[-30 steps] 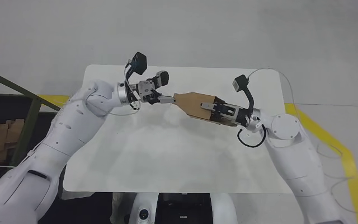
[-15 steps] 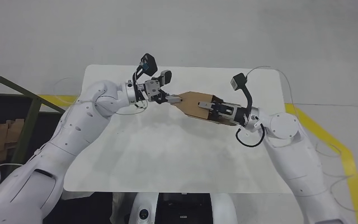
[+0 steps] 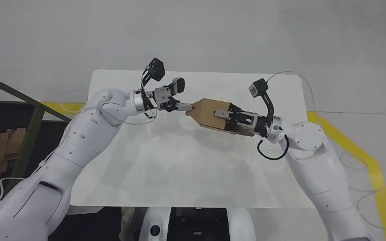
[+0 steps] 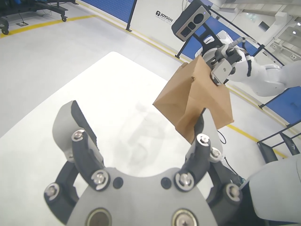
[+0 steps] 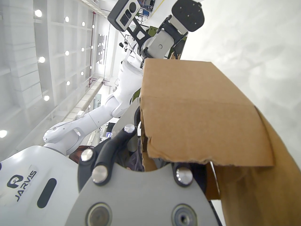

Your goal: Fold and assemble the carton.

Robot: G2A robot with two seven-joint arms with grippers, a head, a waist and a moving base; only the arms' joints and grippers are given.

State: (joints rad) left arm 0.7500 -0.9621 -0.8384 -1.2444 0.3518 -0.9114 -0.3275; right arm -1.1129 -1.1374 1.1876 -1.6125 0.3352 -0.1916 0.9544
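We see the brown carton (image 3: 208, 111) held up off the white counter (image 3: 181, 175), over its far middle, between the two arms. The right fingers (image 3: 224, 112) are clamped on the carton's end nearest that arm, with a flap pinched between them. The left fingers (image 4: 70, 118) stand wide apart at the opposite end; one touches the carton's creased corner, while the other hangs clear of it over the counter
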